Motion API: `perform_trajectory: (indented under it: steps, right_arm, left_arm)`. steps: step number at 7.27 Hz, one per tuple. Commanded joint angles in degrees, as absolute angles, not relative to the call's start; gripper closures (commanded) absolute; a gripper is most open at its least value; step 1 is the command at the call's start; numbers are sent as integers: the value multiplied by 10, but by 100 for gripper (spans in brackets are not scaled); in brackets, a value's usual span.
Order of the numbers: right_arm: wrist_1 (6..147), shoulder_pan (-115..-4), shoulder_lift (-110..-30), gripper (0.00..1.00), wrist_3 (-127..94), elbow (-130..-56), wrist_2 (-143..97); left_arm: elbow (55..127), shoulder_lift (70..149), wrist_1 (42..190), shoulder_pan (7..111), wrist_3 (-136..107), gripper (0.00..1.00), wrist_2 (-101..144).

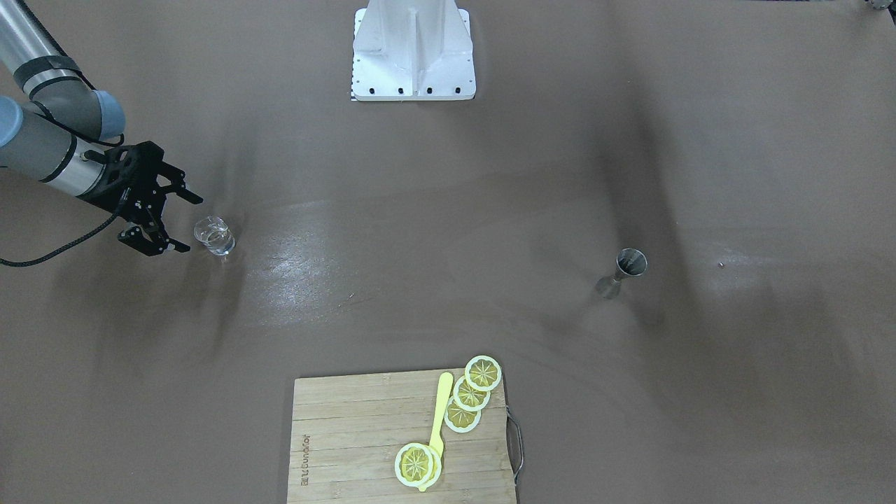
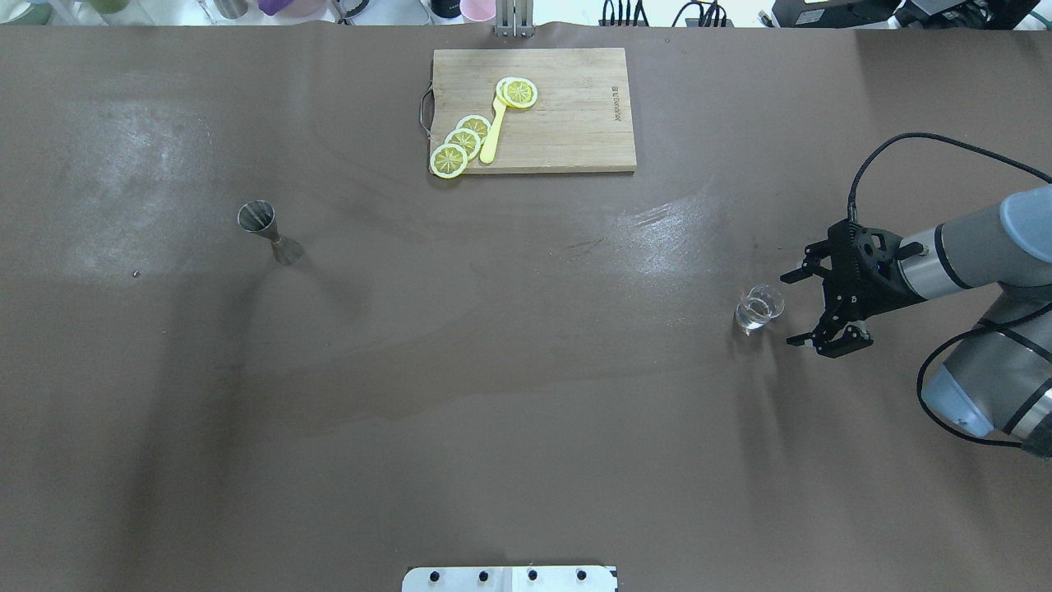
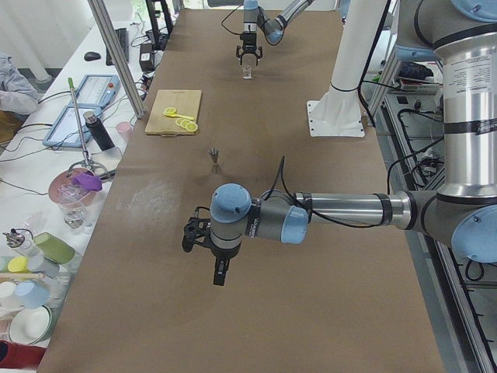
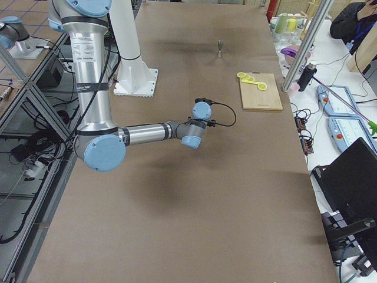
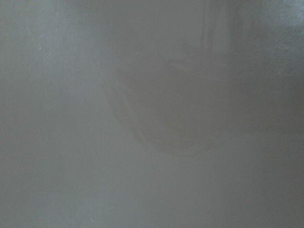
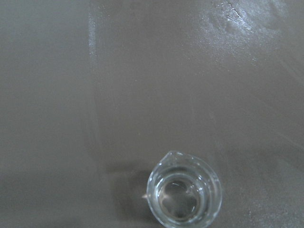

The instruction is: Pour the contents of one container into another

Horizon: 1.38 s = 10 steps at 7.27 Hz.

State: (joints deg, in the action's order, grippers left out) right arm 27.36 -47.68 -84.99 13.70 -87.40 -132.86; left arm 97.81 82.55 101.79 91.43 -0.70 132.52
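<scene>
The clear glass tumbler (image 2: 759, 307) stands upright on the brown table at the robot's right, with clear liquid in it; it also shows as the glass (image 1: 214, 236) and from above as the glass (image 6: 184, 194). My right gripper (image 2: 791, 308) is open just beside it, its jaws spread and facing it without touching. The steel jigger (image 2: 267, 230) stands upright far off at the robot's left, also seen as the jigger (image 1: 626, 269). My left gripper (image 3: 203, 252) appears only in the left side view, high over bare table; it is open.
A wooden cutting board (image 2: 575, 123) with lemon slices (image 2: 460, 144) and a yellow spoon (image 2: 491, 136) lies at the far edge, middle. The white robot base (image 1: 413, 52) sits at the near edge. The left wrist view is only a blur.
</scene>
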Motion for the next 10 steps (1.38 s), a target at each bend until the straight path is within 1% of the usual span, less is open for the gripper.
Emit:
perform_trajectory:
  steps: [1,5,6,8,10]
  right_arm:
    - [270,-472,-842,0,136,-865,-1312]
    - [270,-468,-820,0,136,-844,-1308]
    - [269,-467,-820,0,136,-844,-1308]
    - [262,-465,-820,1,135,-842,-1308]
    - [252,-459,-814,1,134,-830,-1302]
  left_arm:
    - [978,832,1104,912,-6,1,1372]
    - [978,827,1227,908,-4,1,1379]
    - [979,827,1253,882,-6,1,1342]
    - [971,829,1380,809,-10,1,1260]
    - [956,826,1502,778,-10,1,1251]
